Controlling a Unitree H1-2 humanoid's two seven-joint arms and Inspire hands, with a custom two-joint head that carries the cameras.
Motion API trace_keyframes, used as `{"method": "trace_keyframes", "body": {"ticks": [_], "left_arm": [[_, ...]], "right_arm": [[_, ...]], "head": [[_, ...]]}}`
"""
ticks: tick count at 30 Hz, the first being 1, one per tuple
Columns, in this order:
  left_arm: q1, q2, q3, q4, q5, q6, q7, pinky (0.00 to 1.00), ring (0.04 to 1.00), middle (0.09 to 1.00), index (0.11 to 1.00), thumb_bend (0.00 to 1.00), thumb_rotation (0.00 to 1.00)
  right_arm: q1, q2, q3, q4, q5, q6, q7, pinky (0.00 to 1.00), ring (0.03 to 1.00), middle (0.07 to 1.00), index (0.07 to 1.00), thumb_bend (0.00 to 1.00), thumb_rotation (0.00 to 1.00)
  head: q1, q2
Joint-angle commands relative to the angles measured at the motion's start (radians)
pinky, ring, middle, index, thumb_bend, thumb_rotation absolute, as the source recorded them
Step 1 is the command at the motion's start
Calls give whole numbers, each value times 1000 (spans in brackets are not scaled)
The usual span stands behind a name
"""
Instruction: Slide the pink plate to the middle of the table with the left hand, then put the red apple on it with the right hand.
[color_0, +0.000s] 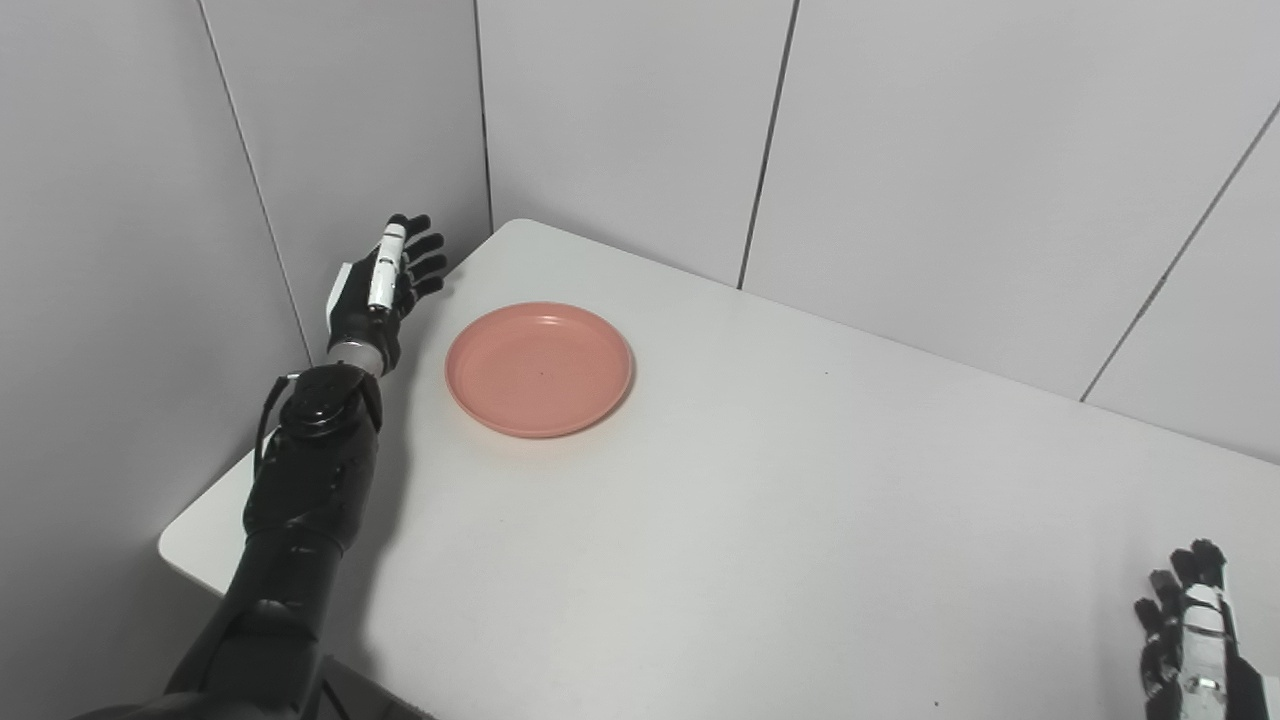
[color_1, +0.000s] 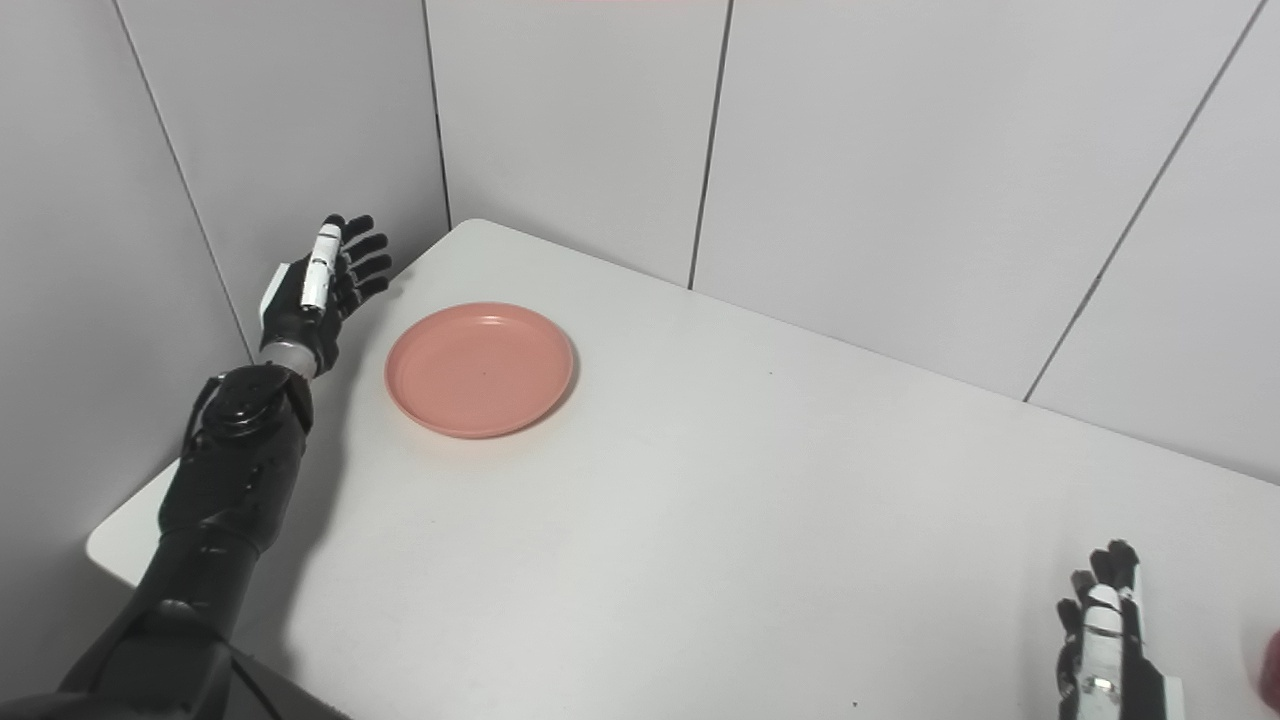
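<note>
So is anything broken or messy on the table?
No, nothing stands out. The pink plate sits flat and whole near the table's far left corner, with nothing in it. The left hand beside it holds nothing. Only a sliver of something red shows at the right edge.

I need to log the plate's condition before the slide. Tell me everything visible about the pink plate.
The pink plate is round and shallow with a low raised rim, matte like plastic, and empty. It lies flat and upright on the white table near the far left corner. The open left hand is beside it, not touching.
</note>
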Motion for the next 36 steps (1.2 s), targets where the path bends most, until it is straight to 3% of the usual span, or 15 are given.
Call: {"method": "trace_keyframes", "body": {"ticks": [1, 19, 25, 33, 36], "left_arm": [[-43, 19, -2, -19, -1, -43, -9, 834, 835, 837, 824, 339, 1000], [-51, 21, -29, 54, 9, -85, -19, 841, 839, 835, 808, 366, 1000], [-57, 17, -30, 84, 13, -96, -11, 790, 817, 815, 796, 350, 1000], [-50, 13, -43, 80, 16, -67, -14, 826, 840, 834, 821, 363, 1000], [-52, 20, -53, 112, 15, -87, -32, 845, 852, 848, 835, 371, 1000]], "right_arm": [[-17, 3, -1, -44, 8, -3, 3, 1000, 1000, 1000, 1000, 0, 1000], [-16, 4, 0, -56, 2, 10, 2, 1000, 1000, 1000, 1000, 0, 1000], [-15, 5, 0, -58, 3, 4, 3, 1000, 1000, 1000, 1000, 0, 1000], [-14, 8, -3, -61, 12, 10, 2, 1000, 1000, 1000, 1000, 0, 1000], [-15, 8, -2, -62, 8, 15, -1, 1000, 1000, 1000, 1000, 0, 1000]], "head": [[-1, 1], [0, 7], [0, 8], [0, 11], [-2, 13]]}}
